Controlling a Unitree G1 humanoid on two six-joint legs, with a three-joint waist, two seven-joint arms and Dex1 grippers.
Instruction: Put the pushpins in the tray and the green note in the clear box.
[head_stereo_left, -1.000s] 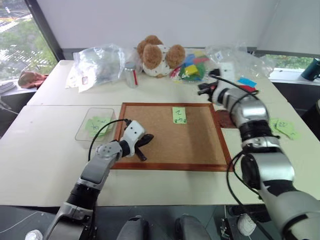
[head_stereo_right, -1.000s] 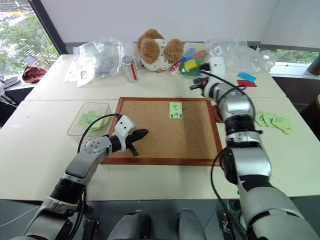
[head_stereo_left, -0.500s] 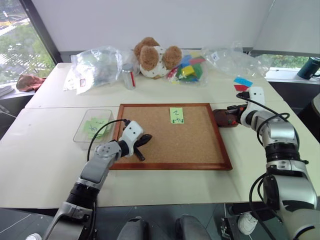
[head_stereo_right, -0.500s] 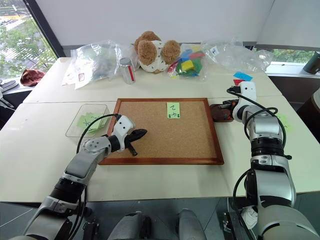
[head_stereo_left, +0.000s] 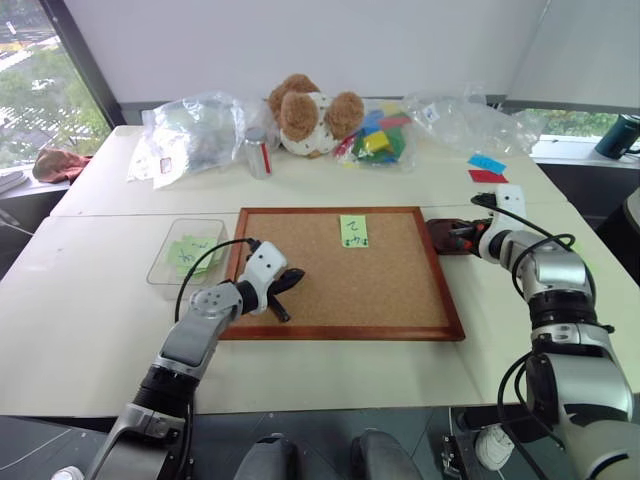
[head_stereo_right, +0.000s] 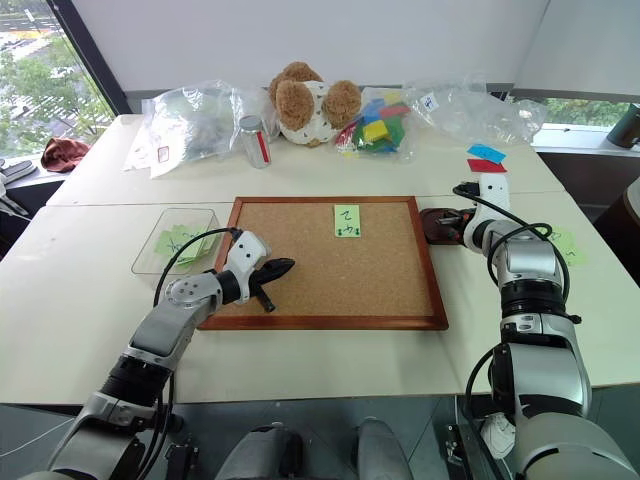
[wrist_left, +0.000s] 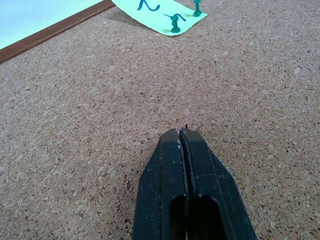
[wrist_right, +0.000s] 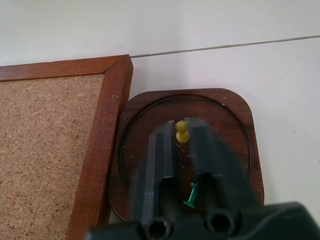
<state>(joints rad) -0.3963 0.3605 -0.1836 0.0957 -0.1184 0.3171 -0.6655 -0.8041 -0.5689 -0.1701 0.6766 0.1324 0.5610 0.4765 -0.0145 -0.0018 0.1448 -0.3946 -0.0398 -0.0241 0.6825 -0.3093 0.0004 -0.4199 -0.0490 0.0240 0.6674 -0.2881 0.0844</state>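
The right gripper (wrist_right: 182, 137) hangs over the tray (wrist_right: 235, 107), its fingers parted a little with a yellow pushpin (wrist_right: 181, 131) between the tips; whether they grip it, I cannot tell. A green pushpin (wrist_right: 190, 195) lies in the tray, which sits just beside the cork board (head_stereo_left: 345, 275) at its 3 o'clock edge. The left gripper (wrist_left: 182, 133) is closed, empty, over the cork. The green note (head_stereo_left: 354, 230) is pinned at the board's 12 o'clock edge. The clear box (head_stereo_left: 172, 268) sits at 9 o'clock, holding green notes.
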